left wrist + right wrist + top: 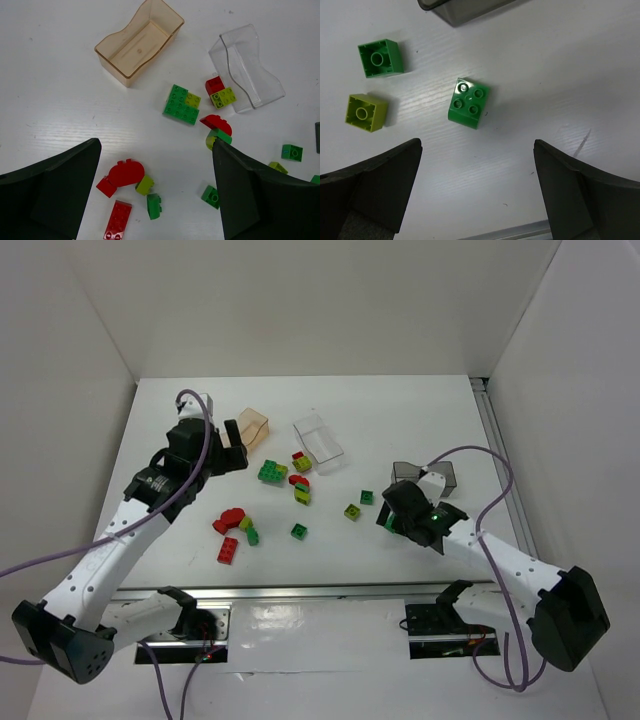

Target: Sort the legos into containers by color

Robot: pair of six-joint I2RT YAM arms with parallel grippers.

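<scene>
From the top, the legos [272, 472] are all loose in the middle of the table [420, 410], with the orange tub [255, 427] and clear tub [318, 438] just behind them and the grey tub [425, 475] off to the right beside the right gripper [388, 518]. Left wrist cam: the left gripper [155, 150] is spread wide, holding nothing, hovering over a red brick cluster [122, 177]. Right wrist cam: jaws also wide and empty, a green brick [468, 102] lying between them, and the grey tub's edge just beyond.
</scene>
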